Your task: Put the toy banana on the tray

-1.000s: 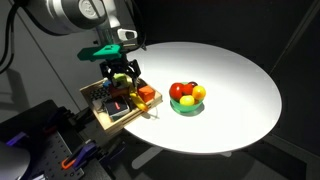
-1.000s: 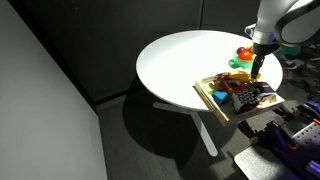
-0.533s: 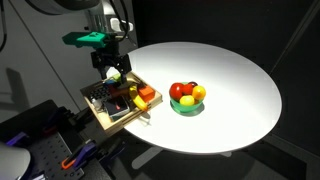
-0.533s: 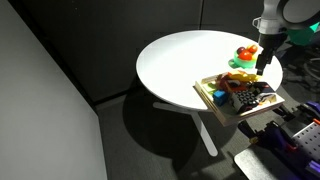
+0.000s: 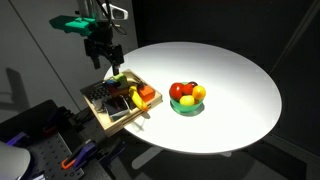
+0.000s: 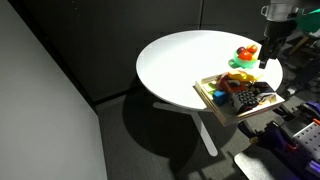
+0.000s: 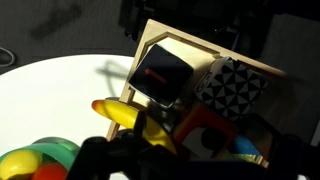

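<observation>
Risen clear since a second ago, the gripper [image 5: 106,60] hangs above the tray [image 7: 245,63], jaws apart and empty. Below it the toy banana [image 7: 122,114] lies in the tray, long axis slanting, beside a black block [image 7: 160,75]; no writing is legible

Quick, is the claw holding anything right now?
Claw: open, holding nothing, up above the tray.

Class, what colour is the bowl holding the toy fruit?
Green; the bowl shows best in an exterior view.
</observation>
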Tool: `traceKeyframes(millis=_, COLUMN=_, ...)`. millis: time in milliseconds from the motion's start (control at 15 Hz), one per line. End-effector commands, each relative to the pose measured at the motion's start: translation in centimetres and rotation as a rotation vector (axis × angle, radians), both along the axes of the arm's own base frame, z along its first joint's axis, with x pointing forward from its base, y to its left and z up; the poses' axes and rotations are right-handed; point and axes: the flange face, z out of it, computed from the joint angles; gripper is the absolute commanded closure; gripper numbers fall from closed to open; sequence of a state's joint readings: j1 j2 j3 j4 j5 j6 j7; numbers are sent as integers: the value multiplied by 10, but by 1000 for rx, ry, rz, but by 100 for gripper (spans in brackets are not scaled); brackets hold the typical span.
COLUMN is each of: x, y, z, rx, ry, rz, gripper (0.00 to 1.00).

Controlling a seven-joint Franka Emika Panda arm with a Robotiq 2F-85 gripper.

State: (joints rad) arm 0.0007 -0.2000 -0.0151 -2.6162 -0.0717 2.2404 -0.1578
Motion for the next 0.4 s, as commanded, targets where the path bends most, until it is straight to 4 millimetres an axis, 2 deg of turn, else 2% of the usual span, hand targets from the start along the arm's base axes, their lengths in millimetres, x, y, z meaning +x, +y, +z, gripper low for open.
traceKeyframes(millis=0, x=-8, y=0, z=21, rx=19, ry=-87, rz=-38, gripper=0)
traceKeyframes(millis=67, x=0, y=0, z=10, rx=6, ry=-35, rz=-9, gripper=0)
traceKeyframes(millis=333, x=-2, y=0, z=19, rx=7, ry=-63, rz=-10, gripper=0)
